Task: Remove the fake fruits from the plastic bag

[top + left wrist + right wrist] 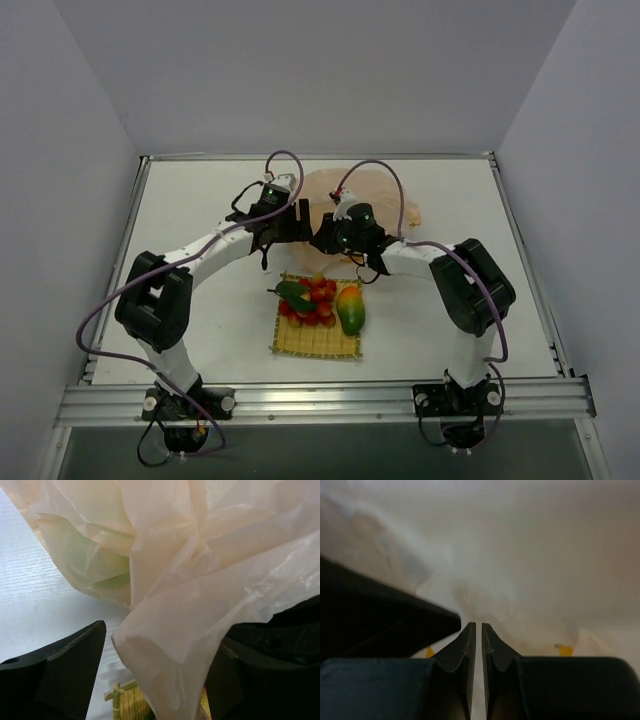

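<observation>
From my seat, nearest in the overhead view, the two arm bases sit at the bottom edge of the table [200, 200], one left and one right of centre. Just above them, in the lower middle of the frame, lies the yellow woven mat [300, 345]. The red berries [318, 302] rest on its upper part, with their green leaf [293, 293] poking past the mat's upper left corner. The mango [350, 310] lies beside the berries on the mat's right side, touching or nearly touching them. Both arms bend inward, and their wrists meet close together in the centre of the frame, just above the mat. The left gripper [162, 640] stands wide: its black fingers [70, 665] fill the lower corners of the left wrist view. A hanging fold of the plastic bag [385, 195] drops between them, lying against the right-hand finger and apart from the left-hand one. A corner of the mat peeks out at the bottom of that frame. The right gripper [478, 626] is drawn down to a hairline slit, its tips pressed into pale film, so I read it as nipping the bag's thin plastic. A small orange mark [564, 650] shows on the plastic to the lower right of that frame. Farther on, in the upper left of the left wrist view, the pear [92, 555] shows as a pale green shape through the film, inside the bag. In the overhead view the rest of the peach bag spreads over the upper middle of the table behind the wrists.
</observation>
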Controlling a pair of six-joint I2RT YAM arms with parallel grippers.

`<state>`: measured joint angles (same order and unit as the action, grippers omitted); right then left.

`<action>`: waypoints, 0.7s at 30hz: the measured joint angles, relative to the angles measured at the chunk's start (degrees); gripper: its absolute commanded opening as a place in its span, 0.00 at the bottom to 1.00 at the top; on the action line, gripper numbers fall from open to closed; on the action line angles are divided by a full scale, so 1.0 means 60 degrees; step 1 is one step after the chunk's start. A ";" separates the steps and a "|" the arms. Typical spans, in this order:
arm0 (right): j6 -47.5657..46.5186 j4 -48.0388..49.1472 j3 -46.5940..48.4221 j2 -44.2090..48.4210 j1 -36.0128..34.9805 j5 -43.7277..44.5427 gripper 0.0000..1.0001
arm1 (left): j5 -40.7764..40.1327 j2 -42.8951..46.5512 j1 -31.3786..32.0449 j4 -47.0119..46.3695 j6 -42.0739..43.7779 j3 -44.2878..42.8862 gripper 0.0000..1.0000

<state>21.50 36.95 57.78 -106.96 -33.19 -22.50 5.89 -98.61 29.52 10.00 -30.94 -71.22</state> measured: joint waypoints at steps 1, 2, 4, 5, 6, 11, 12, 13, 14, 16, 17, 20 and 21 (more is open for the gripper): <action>0.0084 0.0047 -0.0219 0.0106 -0.0004 0.0102 0.07 | -0.0040 -0.0076 0.0004 -0.0015 -0.0058 -0.0036 0.72; 0.0182 0.0036 -0.0481 0.0251 -0.0033 0.0248 0.07 | -0.0076 -0.0182 0.0018 -0.0076 -0.0127 -0.0080 0.73; 0.0357 -0.0029 -0.0991 0.0688 -0.0109 0.0583 0.07 | -0.0255 -0.0419 0.0062 -0.0135 -0.0197 -0.0229 0.75; 0.0452 -0.0109 -0.1191 0.0954 -0.0113 0.0732 0.07 | -0.0379 -0.0543 0.0084 -0.0149 -0.0215 -0.0321 0.75; 0.0543 -0.0142 -0.1362 0.1231 -0.0142 0.0863 0.07 | -0.0539 -0.0670 0.0127 -0.0157 -0.0237 -0.0426 0.75; 0.0758 -0.0171 -0.1650 0.2379 -0.0455 0.1333 0.08 | -0.1348 -0.1206 0.0288 -0.0353 -0.0390 -0.0856 0.76; 0.0758 -0.0193 -0.1650 0.2514 -0.0554 0.1435 0.08 | -0.1519 -0.1264 0.0317 -0.0404 -0.0419 -0.0900 0.76; 0.0754 -0.0211 -0.1650 0.2619 -0.0652 0.1515 0.08 | -0.1723 -0.1341 0.0331 -0.0463 -0.0430 -0.0958 0.75; 0.0747 -0.0240 -0.1650 0.2703 -0.0732 0.1596 0.08 | -0.1894 -0.1410 0.0339 -0.0506 -0.0441 -0.1020 0.72; 0.0732 -0.0346 -0.1650 0.2769 -0.0845 0.1712 0.08 | -0.2273 -0.1508 0.0335 -0.0612 -0.0452 -0.1111 0.53; 0.0718 -0.0423 -0.1650 0.2776 -0.0860 0.1778 0.08 | -0.2452 -0.1552 0.0335 -0.0678 -0.0474 -0.1137 0.45; 0.0663 -0.0692 -0.1647 0.2779 -0.0761 0.2058 0.08 | -0.2889 -0.1654 0.0335 -0.0798 -0.0331 -0.1191 0.03; 0.0641 -0.0801 -0.1636 0.2779 -0.0707 0.2178 0.09 | -0.2998 -0.1687 0.0335 -0.0823 -0.0284 -0.1209 0.02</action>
<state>25.34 32.14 47.97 -90.28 -37.43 -9.43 -12.10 -108.73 31.53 5.06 -32.64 -78.48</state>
